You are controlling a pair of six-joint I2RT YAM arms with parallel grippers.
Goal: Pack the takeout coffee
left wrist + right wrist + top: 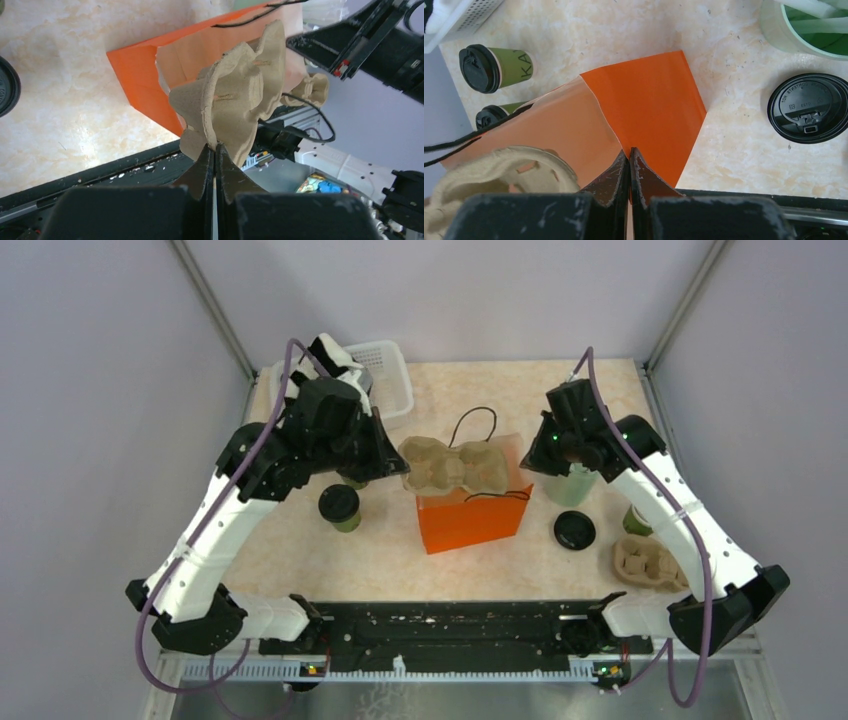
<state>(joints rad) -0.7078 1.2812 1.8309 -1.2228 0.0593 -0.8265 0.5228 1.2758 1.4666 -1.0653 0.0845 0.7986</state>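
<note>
Takeout coffee cups (499, 67): three, two of them dark green paper with black lids on, upright on the cream marbled tabletop (300, 555), left of the orange paper bag (475, 520) and outside it. One out in the open beside the left arm. Second cup (491, 116) just beyond it, in full view in the right wrist view and tucked under the left wrist from above. Neither touched by a gripper.

Left gripper (215, 149): fingers pressed together, pinching the rim of a pulp two-cup carrier (452, 465). Carrier held off the table, tilted, at the open mouth of the bag. Whether any part of it sits inside the bag: cannot tell.

Right gripper (630, 154): fingers closed, nipping the top edge of the bag on its right side. Bag upright near the middle of the table, mouth open, with thin black cord handles (473, 418) looping at back and front.

To the right of the bag: a loose black lid (575, 530) flat on the table, just beside a pale mint tumbler (570, 485) holding white straws (819, 10). Nearer the right arm's base, a second pulp carrier (648, 565) lying on the table. A third green coffee cup behind the right forearm, mostly hidden. White slatted basket (385, 375) at the far left corner, partly covered by the left arm.
</note>
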